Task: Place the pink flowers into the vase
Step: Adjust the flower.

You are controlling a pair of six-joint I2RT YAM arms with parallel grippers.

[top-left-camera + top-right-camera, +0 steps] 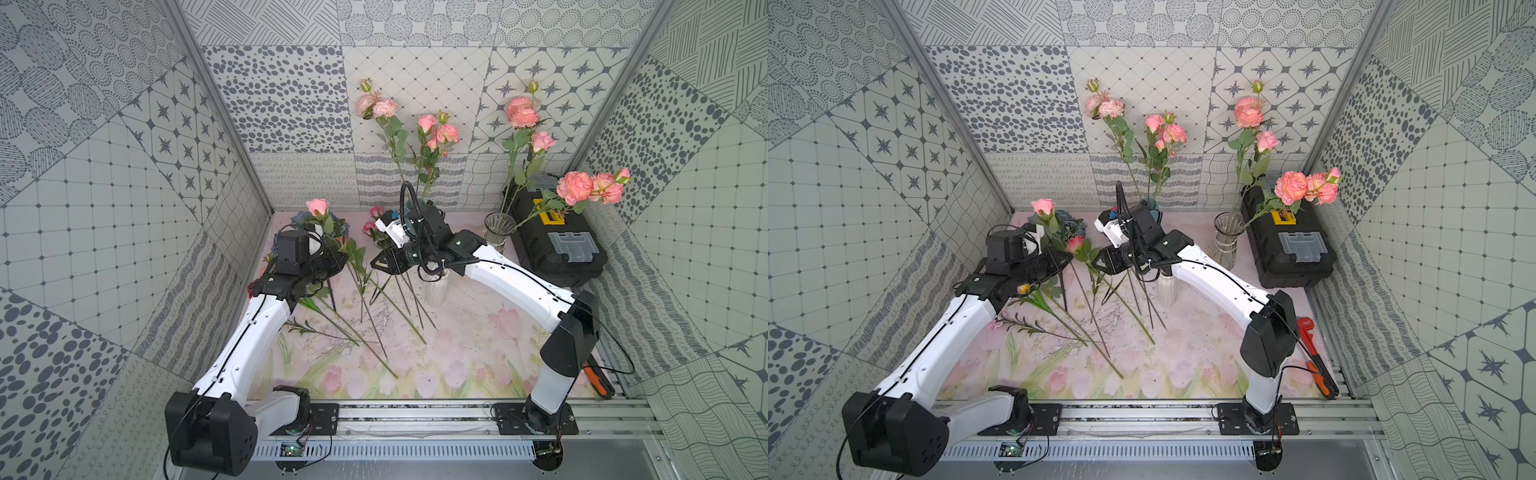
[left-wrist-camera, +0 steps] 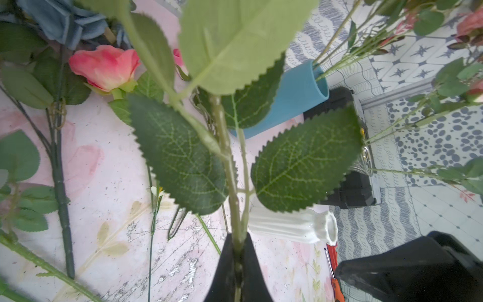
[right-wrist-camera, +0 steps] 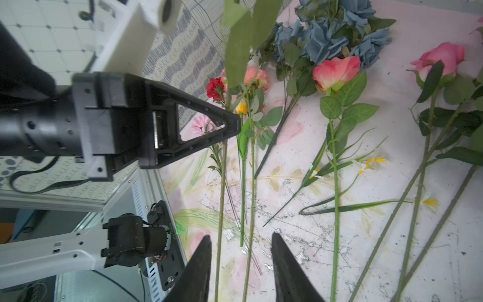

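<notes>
My left gripper [image 2: 238, 235] is shut on the green stem of a pink flower [image 1: 318, 206], whose big leaves [image 2: 305, 162] fill the left wrist view. In the right wrist view that stem [image 3: 221, 198] runs down from the left gripper [image 3: 235, 123] and passes between the fingers of my open right gripper [image 3: 241, 251], untouched. More pink flowers [image 3: 337, 73] lie on the table. A blue vase [image 2: 295, 96] and a glass vase [image 1: 498, 230] hold pink flowers. A white ribbed vase [image 2: 300, 224] stands under the right arm with nothing in its mouth.
Dusty blue flowers [image 3: 334, 31] lie at the back left, a red bloom [image 3: 214, 87] at the left edge and several loose stems [image 1: 374, 328] mid-table. A black toolbox [image 1: 557, 245] sits at the back right. A red wrench and orange-handled tool [image 1: 1316, 361] lie by the right wall.
</notes>
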